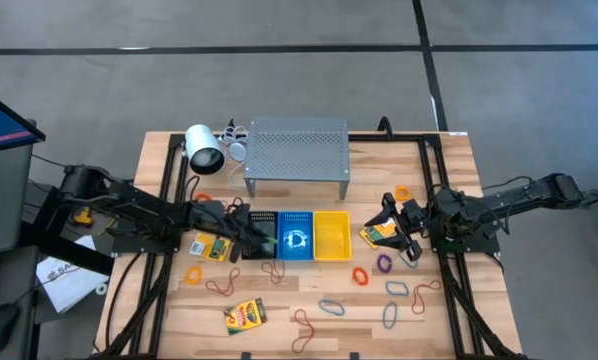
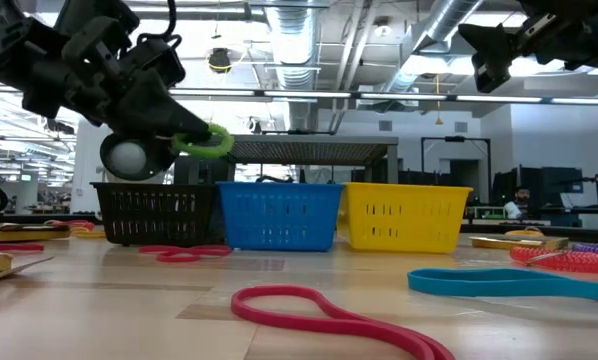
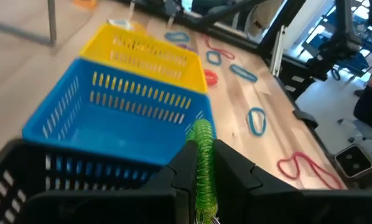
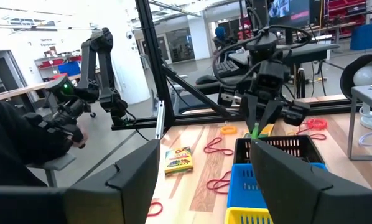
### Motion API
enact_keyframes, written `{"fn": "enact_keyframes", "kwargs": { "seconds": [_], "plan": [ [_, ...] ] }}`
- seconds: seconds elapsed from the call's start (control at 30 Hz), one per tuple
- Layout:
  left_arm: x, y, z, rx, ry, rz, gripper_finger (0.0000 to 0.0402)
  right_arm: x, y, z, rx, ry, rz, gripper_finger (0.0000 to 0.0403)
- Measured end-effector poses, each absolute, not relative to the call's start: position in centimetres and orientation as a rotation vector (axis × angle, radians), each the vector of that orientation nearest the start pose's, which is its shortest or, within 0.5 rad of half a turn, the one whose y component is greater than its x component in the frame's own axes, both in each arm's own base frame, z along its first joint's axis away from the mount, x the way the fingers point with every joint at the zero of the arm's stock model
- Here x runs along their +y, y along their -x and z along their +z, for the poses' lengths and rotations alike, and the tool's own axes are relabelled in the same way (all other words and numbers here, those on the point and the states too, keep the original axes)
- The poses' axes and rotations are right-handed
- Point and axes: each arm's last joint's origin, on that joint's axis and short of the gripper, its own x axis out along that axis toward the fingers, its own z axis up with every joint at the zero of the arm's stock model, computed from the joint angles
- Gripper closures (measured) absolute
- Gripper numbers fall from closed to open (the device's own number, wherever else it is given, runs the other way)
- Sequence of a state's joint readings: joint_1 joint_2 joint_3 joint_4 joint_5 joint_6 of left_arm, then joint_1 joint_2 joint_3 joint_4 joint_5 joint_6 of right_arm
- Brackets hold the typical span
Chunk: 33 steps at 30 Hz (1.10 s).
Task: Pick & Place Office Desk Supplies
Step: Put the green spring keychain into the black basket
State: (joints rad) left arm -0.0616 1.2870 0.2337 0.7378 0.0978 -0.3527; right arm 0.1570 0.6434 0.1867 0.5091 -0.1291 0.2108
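Overhead, the left tool (image 2: 194, 140) pinches a green coiled rubber-band loop (image 2: 205, 141) directly above the black mesh basket (image 2: 154, 214). The right tool (image 1: 404, 232) hangs wide, farther away.

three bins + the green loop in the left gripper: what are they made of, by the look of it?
Black bin, blue bin and yellow bin: probably moulded plastic, going by the uniform colour and slotted walls.
Green loop, pinched in the left gripper above the black bin: ribbed like a coil and bent in a curve, so likely soft plastic or rubber; I can't tell which.
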Motion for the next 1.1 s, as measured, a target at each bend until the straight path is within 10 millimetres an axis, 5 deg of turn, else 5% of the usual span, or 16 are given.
{"fn": "enact_keyframes", "kwargs": {
  "seconds": [0.57,1.1],
  "plan": [
    [-1.2,-20.5,12.8,0.501,0.397,-0.002,0.0370,2.7,-14.9,21.3,-0.022,-0.210,0.290,0.0159],
    [-1.3,-21.9,13.9,0.618,0.367,0.024,0.0370,2.7,-14.9,21.1,-0.006,-0.210,0.289,0.0159]
  ]
}}
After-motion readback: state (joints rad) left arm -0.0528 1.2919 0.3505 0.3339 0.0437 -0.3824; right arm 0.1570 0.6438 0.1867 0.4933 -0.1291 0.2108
